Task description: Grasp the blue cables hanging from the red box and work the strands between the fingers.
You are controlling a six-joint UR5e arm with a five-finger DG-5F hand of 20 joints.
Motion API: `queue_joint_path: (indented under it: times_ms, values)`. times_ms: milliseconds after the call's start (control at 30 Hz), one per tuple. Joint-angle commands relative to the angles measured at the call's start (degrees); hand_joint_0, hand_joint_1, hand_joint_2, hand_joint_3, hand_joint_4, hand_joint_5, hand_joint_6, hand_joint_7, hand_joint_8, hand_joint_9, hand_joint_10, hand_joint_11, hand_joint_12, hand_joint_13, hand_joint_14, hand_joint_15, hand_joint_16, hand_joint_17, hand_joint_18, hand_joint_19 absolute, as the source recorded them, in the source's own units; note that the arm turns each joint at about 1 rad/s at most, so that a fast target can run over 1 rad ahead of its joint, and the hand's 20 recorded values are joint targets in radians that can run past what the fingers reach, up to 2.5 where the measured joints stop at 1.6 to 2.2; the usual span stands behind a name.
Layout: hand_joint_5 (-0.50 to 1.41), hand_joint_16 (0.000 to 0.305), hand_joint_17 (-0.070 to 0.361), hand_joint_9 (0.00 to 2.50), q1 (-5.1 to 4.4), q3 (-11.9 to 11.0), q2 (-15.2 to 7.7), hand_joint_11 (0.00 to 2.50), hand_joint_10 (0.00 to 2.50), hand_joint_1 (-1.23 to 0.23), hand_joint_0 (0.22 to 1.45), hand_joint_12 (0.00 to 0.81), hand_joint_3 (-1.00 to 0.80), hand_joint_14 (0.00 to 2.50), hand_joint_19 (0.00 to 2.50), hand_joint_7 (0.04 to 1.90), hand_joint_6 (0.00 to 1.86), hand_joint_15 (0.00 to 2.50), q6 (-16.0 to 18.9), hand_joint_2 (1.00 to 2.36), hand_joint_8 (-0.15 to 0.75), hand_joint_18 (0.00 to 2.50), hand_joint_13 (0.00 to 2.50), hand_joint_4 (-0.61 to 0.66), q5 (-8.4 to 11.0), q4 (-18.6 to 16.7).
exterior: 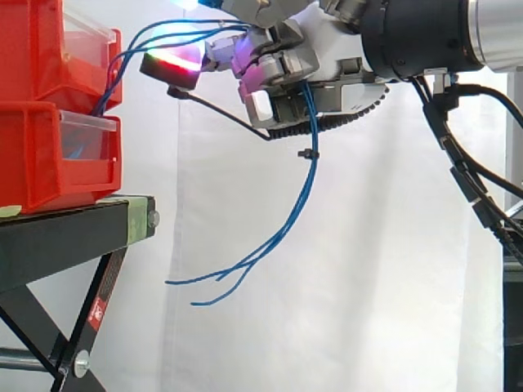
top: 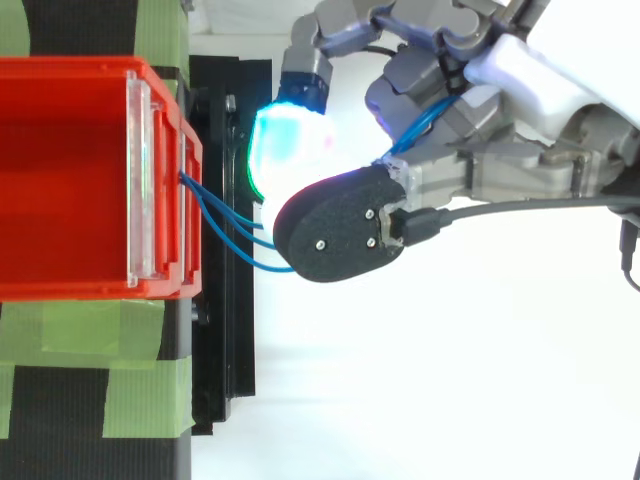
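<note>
Thin blue cables [exterior: 308,171] run out of the lower red box, arch to the right into my hand [exterior: 282,69], then drop down and trail off low to the left with loose ends. From above, the same cables [top: 225,215] leave the front of the red box [top: 70,180] and pass under a glowing fingertip [top: 290,150] into the curled fingers. My hand is shut on the strands, which thread between its fingers. A black-backed pad [top: 340,235] covers part of the cables.
A second red bin [exterior: 57,159] sits under the upper one on a black stand [exterior: 73,233] with green tape [top: 95,380] on it. A white curtain hangs behind. Open space lies below and to the right of the stand.
</note>
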State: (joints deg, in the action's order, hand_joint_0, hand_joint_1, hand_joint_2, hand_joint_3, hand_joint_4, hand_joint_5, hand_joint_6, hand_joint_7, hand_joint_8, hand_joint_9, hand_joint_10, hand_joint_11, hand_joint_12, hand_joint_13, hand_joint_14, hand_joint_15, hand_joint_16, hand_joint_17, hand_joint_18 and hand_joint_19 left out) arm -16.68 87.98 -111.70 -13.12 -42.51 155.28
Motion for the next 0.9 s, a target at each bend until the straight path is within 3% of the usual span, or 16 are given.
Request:
queue_joint_path:
  times_ms: [0,400,667,867]
  values:
    - [0.01,0.232,0.174,1.73,-0.02,0.0,0.0,2.5,2.5,-0.69,0.66,0.588,-1.0,2.5,0.72,1.05,0.8,1.56,-0.1,1.0,0.499,2.46,1.86,0.34,0.06,-0.1]
    - [-0.12,0.232,0.174,1.73,-0.11,0.0,0.0,2.5,2.5,-0.79,0.64,0.588,-1.0,2.5,0.72,0.99,0.9,1.56,-0.7,1.0,0.499,2.46,1.86,0.35,0.06,0.0]
    - [-0.18,0.232,0.174,1.73,-0.11,0.0,0.0,2.5,2.5,-0.84,0.86,0.588,-1.0,2.5,0.72,1.01,0.96,1.56,-1.7,1.0,0.499,2.46,1.86,0.29,-0.2,0.1]
    - [-0.22,0.232,0.174,1.73,-0.11,0.0,0.0,2.5,2.5,-0.83,0.82,0.588,-1.0,2.5,0.72,0.99,1.01,1.56,-1.7,1.0,0.499,2.46,1.86,0.29,-0.29,0.2]
